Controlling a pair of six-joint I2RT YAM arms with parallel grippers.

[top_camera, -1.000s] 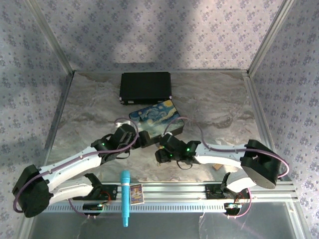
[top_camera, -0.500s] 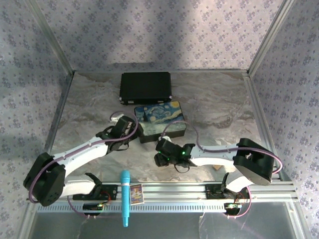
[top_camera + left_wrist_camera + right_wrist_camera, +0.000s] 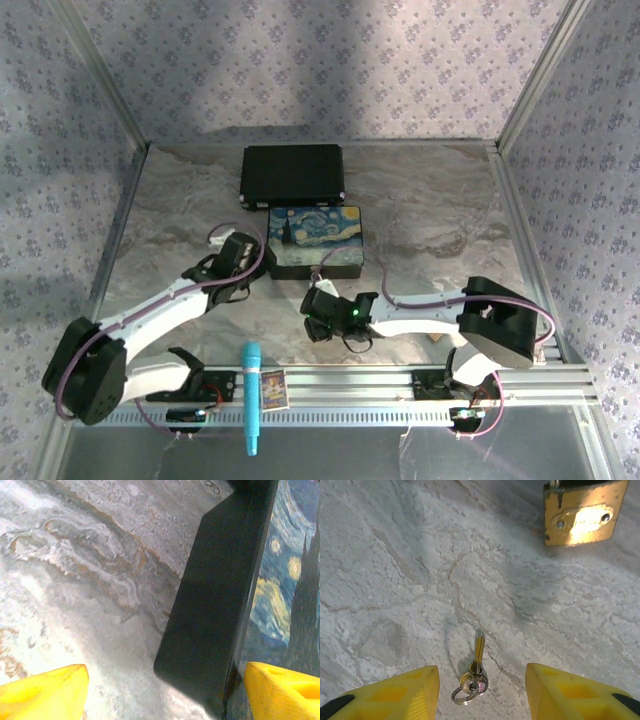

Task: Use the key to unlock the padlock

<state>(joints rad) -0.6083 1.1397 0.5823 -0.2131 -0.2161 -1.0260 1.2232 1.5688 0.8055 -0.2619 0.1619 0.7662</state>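
Top view: the left gripper (image 3: 245, 262) is at the left side of the painted box (image 3: 318, 240), and the right gripper (image 3: 318, 318) is low over the counter (image 3: 440, 220), near the box.

Left wrist view: the gripper is wide open and empty, with the black corner of the box between its fingers.

Right wrist view: the gripper is open and empty. The key (image 3: 476, 672) lies flat between its fingers, and the padlock (image 3: 582, 512) lies farther away, to the right.

The padlock (image 3: 583, 511) is cut by the right wrist view's top edge, its shackle (image 3: 554, 483) barely showing; the painted box (image 3: 220, 595) runs off the left wrist view's right edge.
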